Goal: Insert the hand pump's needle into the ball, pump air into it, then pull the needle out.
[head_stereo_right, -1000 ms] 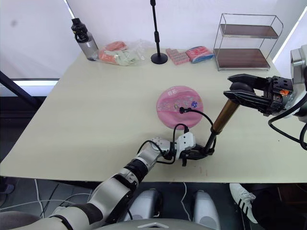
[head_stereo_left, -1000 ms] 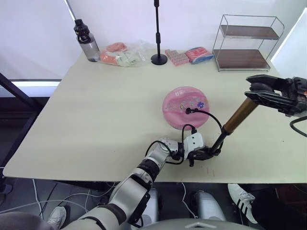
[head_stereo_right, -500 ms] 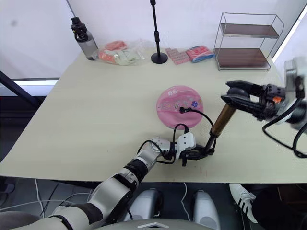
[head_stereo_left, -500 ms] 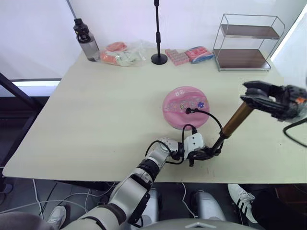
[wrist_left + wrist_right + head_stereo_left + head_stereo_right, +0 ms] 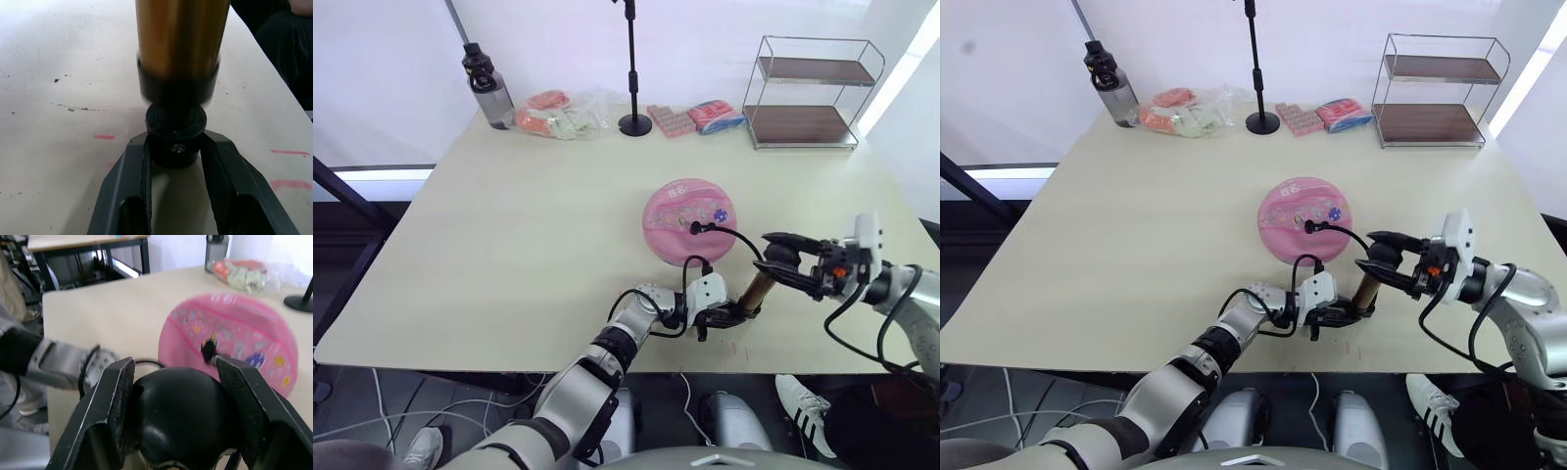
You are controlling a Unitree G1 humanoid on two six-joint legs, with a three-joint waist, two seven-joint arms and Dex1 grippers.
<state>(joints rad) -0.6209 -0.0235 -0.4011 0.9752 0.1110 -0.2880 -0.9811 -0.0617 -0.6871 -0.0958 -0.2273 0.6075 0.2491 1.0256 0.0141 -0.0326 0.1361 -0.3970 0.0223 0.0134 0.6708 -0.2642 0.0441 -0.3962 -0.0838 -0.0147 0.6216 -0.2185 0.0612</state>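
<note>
The pink ball [image 5: 690, 217] lies mid-table, soft and flattened. A thin black hose [image 5: 744, 238] arcs from the valve [image 5: 210, 350] on its top to the hand pump [image 5: 759, 290]. The needle is hidden where the hose end meets the ball. The gold pump body stands tilted near the table's front edge. My left gripper [image 5: 175, 147] is shut on its black bottom cap [image 5: 174, 143]. My right gripper [image 5: 175, 368] is shut on the black handle [image 5: 181, 416], low over the pump body, right of the ball.
At the back stand a dark water bottle [image 5: 485, 76], a plastic bag of items [image 5: 564, 110], a black stand [image 5: 633, 119], snack packs [image 5: 697, 115] and a wire shelf [image 5: 808, 93]. The table's front edge [image 5: 636, 372] runs just in front of the pump.
My right gripper has come down and in toward the pump's base with the handle, so the pump looks much shorter. The left gripper and the ball have stayed put.
</note>
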